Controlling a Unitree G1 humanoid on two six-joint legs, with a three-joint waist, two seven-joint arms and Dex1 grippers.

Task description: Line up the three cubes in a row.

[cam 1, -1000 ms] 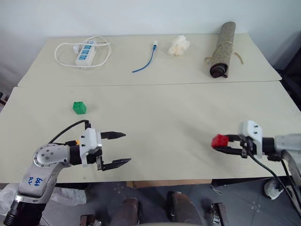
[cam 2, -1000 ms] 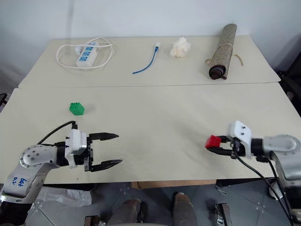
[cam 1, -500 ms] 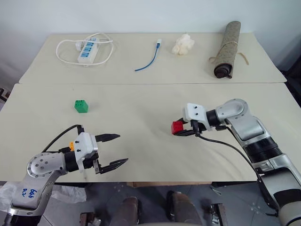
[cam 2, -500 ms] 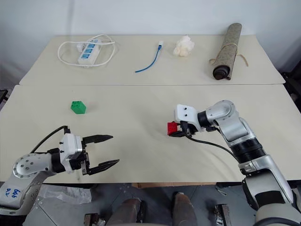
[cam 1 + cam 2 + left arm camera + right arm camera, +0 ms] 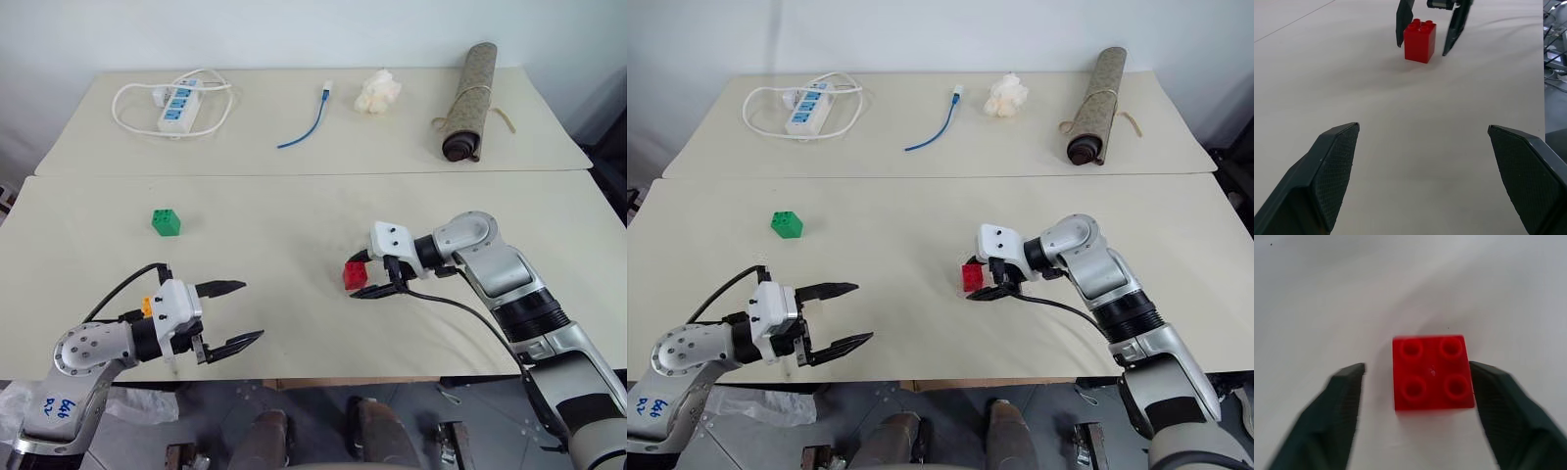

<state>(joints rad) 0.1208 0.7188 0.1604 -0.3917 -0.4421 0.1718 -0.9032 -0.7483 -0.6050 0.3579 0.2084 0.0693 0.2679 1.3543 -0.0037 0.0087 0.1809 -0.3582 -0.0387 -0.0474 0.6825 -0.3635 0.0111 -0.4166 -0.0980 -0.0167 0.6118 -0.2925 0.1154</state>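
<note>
The red cube stands studs up on the near table, right of centre. My right gripper is open around it, one finger on each side with a gap showing in the right wrist view. The green cube lies far to the left. A bit of orange-yellow, possibly the third cube, peeks out behind my left wrist and is mostly hidden. My left gripper hovers open and empty near the front edge. It points toward the red cube.
On the far table lie a white power strip with its cord, a blue cable, a crumpled white wad and a rolled mat. A seam separates the two tables. The front edge runs just below my left gripper.
My right gripper carried the red cube leftward to the table's middle, then opened and let it go onto the table. The left gripper stayed open and about in place.
</note>
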